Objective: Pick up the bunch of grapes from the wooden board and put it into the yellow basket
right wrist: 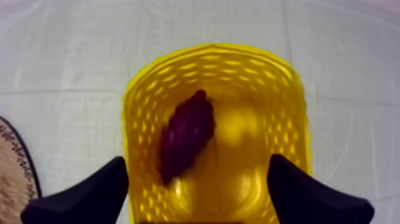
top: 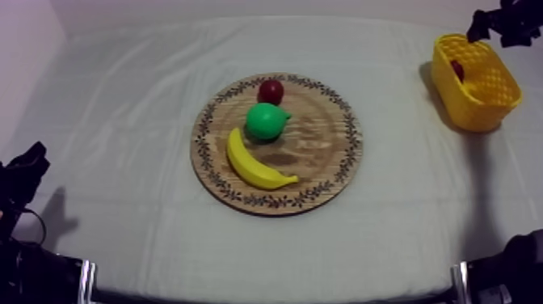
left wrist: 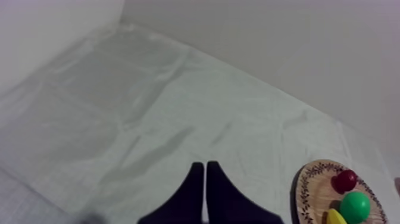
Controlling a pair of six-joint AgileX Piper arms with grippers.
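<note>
A grey-white cloth, creased in places, covers the worktop (top: 121, 186), with a pale wall behind it. The board (top: 327, 154) lies about in the middle, and we place everything else from it.

Three toy fruits sit on the board. The small red fruit (top: 271, 90) is by the board's far rim. The pear (top: 267, 121), green, is just in front of it, and we cannot tell whether the two touch. The banana (top: 254, 167) lies curved on the near side of the pear, in the board's left half.

The basket (top: 478, 109) stands well to the right of the board, toward the far edge of the worktop. The grapes (right wrist: 186, 140) are off the board and lie inside the basket, dark purple, on its floor at the side nearer the board.

Our right pincer (right wrist: 196, 162) hangs over the basket. Its two fingers (right wrist: 83, 196) are wide apart, one at each side of the basket's mouth, and they hold nothing, with the grapes lying below them. From above, that arm comes in far to the right of the board, over the basket's far rim.

Our left pincer (left wrist: 205, 170) sits low at the near left of the board, well apart from it. Its fingers lie together in a narrow wedge with nothing gripped, above bare cloth. In the left wrist view, part of the board shows beyond it, with the small red fruit, the pear and a tip of the banana.
</note>
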